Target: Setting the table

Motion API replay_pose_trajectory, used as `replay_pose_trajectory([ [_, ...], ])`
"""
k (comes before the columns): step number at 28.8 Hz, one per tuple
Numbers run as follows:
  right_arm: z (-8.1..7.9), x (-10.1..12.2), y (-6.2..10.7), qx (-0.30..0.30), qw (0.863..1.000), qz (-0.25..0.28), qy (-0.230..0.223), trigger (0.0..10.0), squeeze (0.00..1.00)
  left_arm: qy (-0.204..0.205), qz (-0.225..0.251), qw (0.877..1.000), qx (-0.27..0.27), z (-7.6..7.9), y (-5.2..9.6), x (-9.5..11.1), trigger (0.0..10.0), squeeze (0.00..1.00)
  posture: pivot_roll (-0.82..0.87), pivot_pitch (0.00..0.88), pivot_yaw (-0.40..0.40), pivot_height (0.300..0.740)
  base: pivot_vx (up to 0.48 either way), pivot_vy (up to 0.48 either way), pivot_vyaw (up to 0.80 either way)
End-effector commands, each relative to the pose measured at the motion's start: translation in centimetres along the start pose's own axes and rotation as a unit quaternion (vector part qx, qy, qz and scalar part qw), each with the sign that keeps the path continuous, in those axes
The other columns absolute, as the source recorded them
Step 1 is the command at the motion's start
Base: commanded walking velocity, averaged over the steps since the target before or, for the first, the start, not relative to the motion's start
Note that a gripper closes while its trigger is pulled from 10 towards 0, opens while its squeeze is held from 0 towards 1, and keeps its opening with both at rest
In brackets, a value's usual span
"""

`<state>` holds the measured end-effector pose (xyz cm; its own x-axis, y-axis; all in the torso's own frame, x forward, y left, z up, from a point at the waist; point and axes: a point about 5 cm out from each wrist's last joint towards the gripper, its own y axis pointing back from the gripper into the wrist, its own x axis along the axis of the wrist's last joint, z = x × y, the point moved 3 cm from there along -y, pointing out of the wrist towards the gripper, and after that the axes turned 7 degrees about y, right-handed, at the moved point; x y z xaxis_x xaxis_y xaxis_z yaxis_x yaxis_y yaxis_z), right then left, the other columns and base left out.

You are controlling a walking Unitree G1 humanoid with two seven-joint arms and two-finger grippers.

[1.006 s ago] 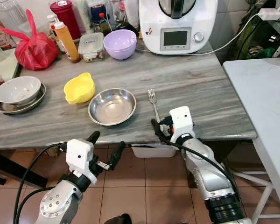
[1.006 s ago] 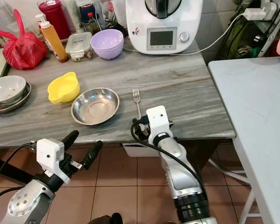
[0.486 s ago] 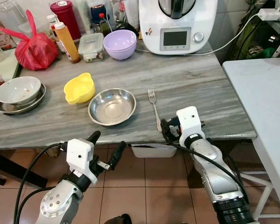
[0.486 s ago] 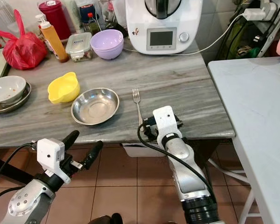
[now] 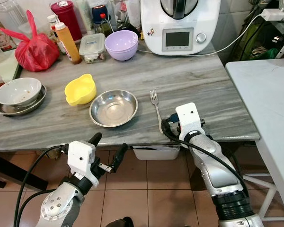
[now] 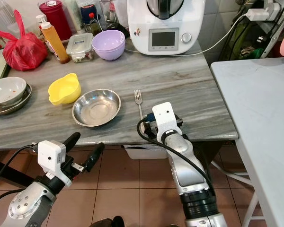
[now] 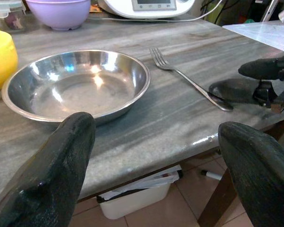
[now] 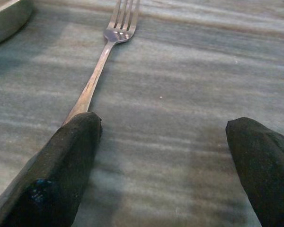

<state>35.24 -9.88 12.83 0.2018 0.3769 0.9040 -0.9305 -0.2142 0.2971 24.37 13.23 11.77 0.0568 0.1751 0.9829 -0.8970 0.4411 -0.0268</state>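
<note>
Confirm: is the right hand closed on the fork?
No. In the right wrist view the right hand is open, and the fork lies flat on the table with its handle end at one finger.

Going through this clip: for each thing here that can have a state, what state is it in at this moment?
fork: lying flat on the table, tines away from the robot, not gripped
steel bowl: upright, empty
yellow bowl: upright
purple bowl: upright
right gripper: open, one finger at the fork's handle end
left gripper: open, in front of the table edge

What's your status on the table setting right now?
Right gripper open at fork handle end. Left gripper open, in front of table edge. Fork beside steel bowl.
</note>
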Motion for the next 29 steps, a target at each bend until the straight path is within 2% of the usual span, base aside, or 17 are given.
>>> replay_pose_trajectory([
  [1, -0.8, 0.5, 0.1, 0.015, 1.0, -0.002, -0.005, 10.0, 0.0, -0.006, -0.016, 1.0, 0.007, -0.4, 0.4, -0.6, 10.0, 0.0, -0.04, 0.137, 0.112, 0.74, 0.0, 0.0, 0.0],
  [6, -1.3, 0.0, 0.2, 0.029, 0.999, -0.018, -0.013, 10.0, 0.0, -0.005, -0.017, 1.0, 0.007, -0.4, 0.4, -0.6, 10.0, 0.0, -0.03, 0.136, 0.113, 0.74, 0.0, 0.0, 0.0],
  [11, -2.4, 0.1, 0.2, 0.051, 0.998, -0.017, -0.015, 10.0, 0.0, -0.006, -0.015, 1.0, 0.006, -0.3, 0.3, -0.5, 10.0, 0.0, -0.03, 0.135, 0.113, 0.74, 0.0, 0.0, 0.0],
  [15, -2.6, 0.1, 0.2, 0.051, 0.998, -0.018, -0.016, 10.0, 0.0, -0.007, -0.014, 1.0, 0.005, -0.2, 0.4, -0.4, 10.0, 0.0, -0.03, 0.135, 0.116, 0.74, 0.0, 0.0, 0.0],
  [21, -1.5, 0.2, 0.5, 0.031, 0.999, 0.001, -0.011, 10.0, 0.0, -0.007, -0.012, 1.0, 0.007, -0.1, 0.3, -0.1, 10.0, 0.0, -0.03, 0.136, 0.115, 0.74, 0.0, 0.0, 0.0],
  [27, -0.1, 1.4, 1.0, 0.001, 0.999, 0.047, -0.008, 10.0, 0.0, -0.008, -0.007, 1.0, 0.01, 0.0, 0.3, 0.1, 10.0, 0.0, -0.03, 0.136, 0.114, 0.74, 0.0, 0.0, 0.0],
  [29, 0.9, 2.7, 1.4, -0.023, 0.996, 0.087, -0.005, 10.0, 0.0, -0.01, 0.002, 1.0, 0.016, -0.1, 0.2, 0.4, 10.0, 0.0, -0.04, 0.135, 0.111, 0.74, 0.0, 0.0, 0.0],
])
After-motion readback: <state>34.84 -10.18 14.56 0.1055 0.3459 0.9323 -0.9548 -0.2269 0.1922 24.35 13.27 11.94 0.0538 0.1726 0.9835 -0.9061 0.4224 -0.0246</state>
